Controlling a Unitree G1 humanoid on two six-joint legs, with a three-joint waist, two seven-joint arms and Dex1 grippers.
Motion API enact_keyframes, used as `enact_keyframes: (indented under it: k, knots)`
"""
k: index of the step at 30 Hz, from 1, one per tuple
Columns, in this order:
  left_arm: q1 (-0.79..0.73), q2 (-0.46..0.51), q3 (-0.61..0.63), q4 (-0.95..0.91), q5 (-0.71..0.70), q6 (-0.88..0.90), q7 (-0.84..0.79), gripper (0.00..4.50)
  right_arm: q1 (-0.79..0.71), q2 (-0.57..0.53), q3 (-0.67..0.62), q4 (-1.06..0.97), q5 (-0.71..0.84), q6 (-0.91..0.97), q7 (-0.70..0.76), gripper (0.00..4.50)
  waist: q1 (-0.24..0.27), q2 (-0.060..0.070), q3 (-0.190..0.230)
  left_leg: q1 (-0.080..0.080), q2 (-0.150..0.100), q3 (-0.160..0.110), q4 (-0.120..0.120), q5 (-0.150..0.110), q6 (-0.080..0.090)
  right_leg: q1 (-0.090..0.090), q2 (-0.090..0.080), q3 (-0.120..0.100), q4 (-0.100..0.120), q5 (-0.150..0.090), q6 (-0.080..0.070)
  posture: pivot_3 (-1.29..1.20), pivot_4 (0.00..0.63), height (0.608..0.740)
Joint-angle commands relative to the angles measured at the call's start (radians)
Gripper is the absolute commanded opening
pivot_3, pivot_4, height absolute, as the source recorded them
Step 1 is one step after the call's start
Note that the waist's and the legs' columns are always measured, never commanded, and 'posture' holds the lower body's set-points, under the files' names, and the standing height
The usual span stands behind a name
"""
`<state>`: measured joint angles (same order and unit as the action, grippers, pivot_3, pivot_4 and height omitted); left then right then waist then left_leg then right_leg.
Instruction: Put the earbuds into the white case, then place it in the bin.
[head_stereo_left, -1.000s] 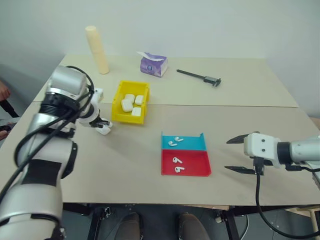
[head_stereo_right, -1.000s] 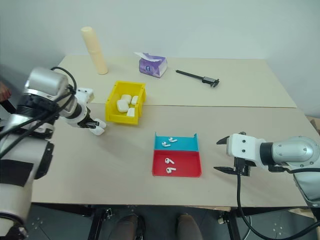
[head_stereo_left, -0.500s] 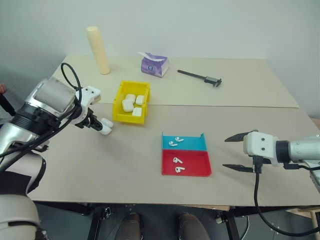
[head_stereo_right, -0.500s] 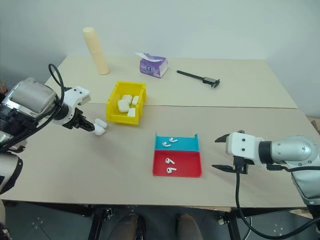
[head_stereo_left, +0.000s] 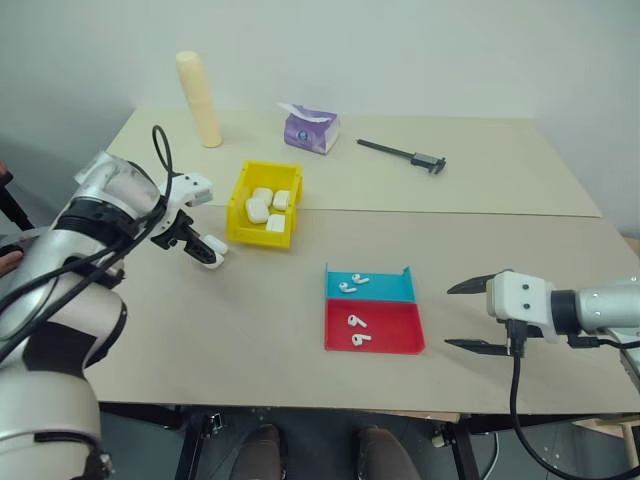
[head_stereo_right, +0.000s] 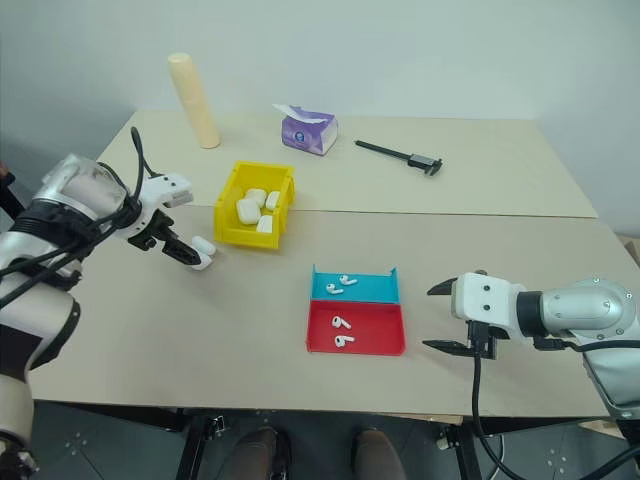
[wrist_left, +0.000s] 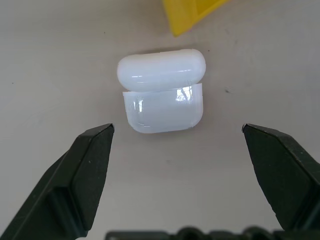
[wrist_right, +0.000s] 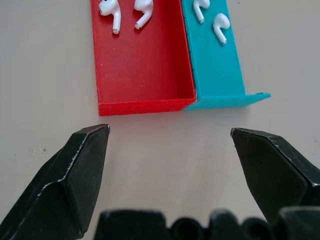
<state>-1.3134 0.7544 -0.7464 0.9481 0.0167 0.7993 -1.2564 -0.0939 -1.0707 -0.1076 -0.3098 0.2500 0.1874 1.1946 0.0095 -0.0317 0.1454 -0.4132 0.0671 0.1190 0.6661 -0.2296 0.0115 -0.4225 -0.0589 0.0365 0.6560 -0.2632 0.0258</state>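
On the beige table (head_stereo_left: 250, 320), yellow bin (head_stereo_left: 243, 222) holds white cases; red tray (head_stereo_left: 385, 341) and teal tray (head_stereo_left: 385, 291) each carry two earbuds (head_stereo_left: 355, 329); both grippers gape wide, empty.

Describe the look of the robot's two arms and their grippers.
Both arms are silver-grey and white with black bands and loose black cables. The left gripper and right gripper each have a white housing and two black, wedge-shaped fingers.
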Motion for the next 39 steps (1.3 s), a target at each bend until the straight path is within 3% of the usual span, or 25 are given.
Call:
enact_keyframes:
  k: [1,14,38,39]
  knots:
    - [-0.02,-0.034,0.048,0.09,0.065,-0.055,0.014,4.47,0.008,-0.012,-0.047,-0.034,0.016,0.016,-0.01,4.5,0.0,0.0,0.0,0.0,0.0,0.0,0.0,0.0,0.0,0.0,0.0,0.0,0.0,0.0,0.0,0.0,0.15,0.74]
    - [-0.041,-0.149,0.182,0.265,0.181,-0.041,0.092,4.47,0.025,-0.012,-0.045,-0.022,-0.008,-0.002,-0.02,4.5,-0.001,0.0,0.0,-0.001,0.0,-0.001,0.001,-0.001,0.001,0.0,0.0,-0.001,0.0,0.0,0.0,0.0,0.15,0.74]
    - [-0.035,-0.203,0.281,0.305,0.287,-0.023,0.13,4.47,0.045,0.0,-0.034,-0.025,-0.04,-0.009,-0.032,4.5,-0.001,0.0,0.0,-0.001,0.0,-0.002,0.001,-0.001,0.001,0.001,0.0,-0.002,0.001,0.0,0.0,0.0,0.15,0.74]
    - [-0.035,-0.205,0.285,0.308,0.288,-0.012,0.137,4.29,0.045,0.0,-0.034,-0.025,-0.041,-0.009,-0.032,4.5,-0.001,0.0,0.0,-0.001,0.0,-0.002,0.001,-0.001,0.001,0.001,0.0,-0.002,0.001,0.0,0.0,0.0,0.15,0.74]
